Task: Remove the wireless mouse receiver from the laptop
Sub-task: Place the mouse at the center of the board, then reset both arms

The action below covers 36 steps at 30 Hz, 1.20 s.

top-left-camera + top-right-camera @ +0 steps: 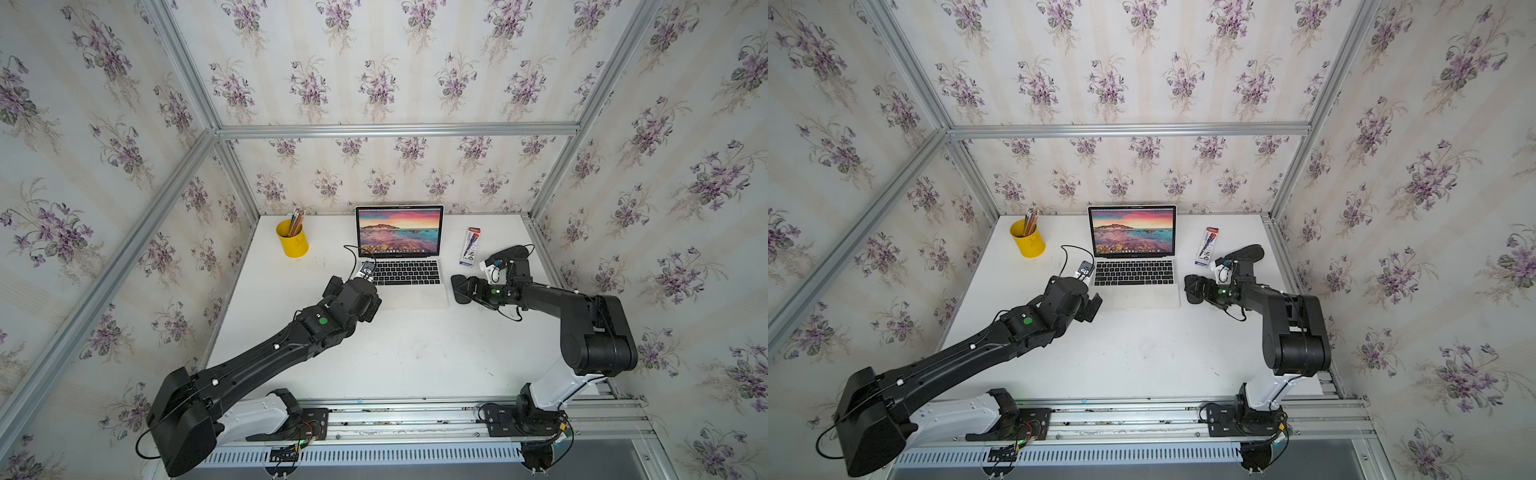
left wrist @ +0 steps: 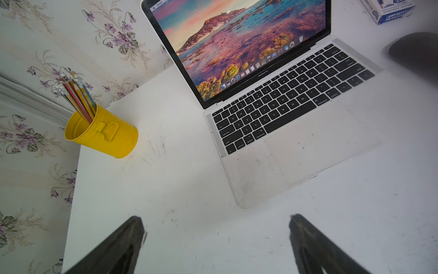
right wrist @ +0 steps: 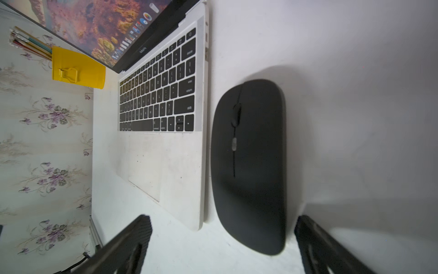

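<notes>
Two hands, both released.

Left hand (image 2: 215,218): fingers (image 2: 123,244) spread wide with nothing between them. It is poised over bare bench (image 2: 180,189) at lower centre of the left wrist view. The near left corner of the laptop (image 2: 308,147) is just ahead of the tips.

Right hand (image 3: 222,218): fingers wide apart as well, gripping nothing. A flat black mouse (image 3: 248,166) lies just past the tips, centre-right of the right wrist view. It runs alongside the laptop's right edge, narrowly apart from it.

The laptop sits at centre in both top views, lid up, with a pink-and-teal coast on screen, black keys and a pale trackpad. Small port slots show on its right edge, upper centre of the right wrist view.

Wireless mouse receiver: too small to pick out in any view, so I cannot tell where it is.

In a top view, a yellow cup (image 1: 292,243) of pencils (image 1: 296,218) stands left of the screen, and a blue-and-white box (image 1: 470,246) lies right of it.
</notes>
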Each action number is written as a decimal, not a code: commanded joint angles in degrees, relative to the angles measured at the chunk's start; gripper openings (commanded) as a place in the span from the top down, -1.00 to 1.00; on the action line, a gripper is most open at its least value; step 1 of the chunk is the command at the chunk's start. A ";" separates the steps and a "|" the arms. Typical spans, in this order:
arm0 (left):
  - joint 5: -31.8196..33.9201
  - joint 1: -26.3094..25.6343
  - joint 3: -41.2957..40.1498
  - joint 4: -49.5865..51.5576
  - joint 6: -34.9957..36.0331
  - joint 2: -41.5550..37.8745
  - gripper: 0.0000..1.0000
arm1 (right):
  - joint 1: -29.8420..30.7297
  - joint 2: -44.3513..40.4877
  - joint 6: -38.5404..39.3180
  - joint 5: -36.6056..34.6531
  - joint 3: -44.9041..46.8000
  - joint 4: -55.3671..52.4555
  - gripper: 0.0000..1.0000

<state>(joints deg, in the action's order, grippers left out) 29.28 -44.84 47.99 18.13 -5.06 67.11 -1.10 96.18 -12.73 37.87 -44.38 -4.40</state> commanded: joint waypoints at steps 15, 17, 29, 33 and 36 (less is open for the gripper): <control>11.24 15.39 -17.33 -27.87 1.22 -13.63 -0.98 | 0.66 -22.95 5.09 -35.28 6.90 13.37 -1.00; 9.77 20.89 -21.32 -35.15 2.95 -13.07 -0.98 | 0.79 -26.34 6.28 -38.03 15.51 29.23 -1.00; -5.35 36.55 -27.49 -57.56 8.01 6.50 -0.98 | 0.97 -11.09 8.77 -40.49 37.02 85.71 -1.00; -7.86 37.11 -25.91 -63.05 8.33 12.75 -0.98 | 0.99 -8.87 9.04 -39.42 32.84 78.79 -1.00; -11.67 38.25 -27.84 -75.19 10.24 20.57 -0.97 | 1.30 -8.68 10.69 -37.01 31.53 76.24 -1.00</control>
<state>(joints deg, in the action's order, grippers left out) 21.98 -7.05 21.34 -44.31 3.42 84.18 -0.01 88.03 -3.40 -0.75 -11.62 72.97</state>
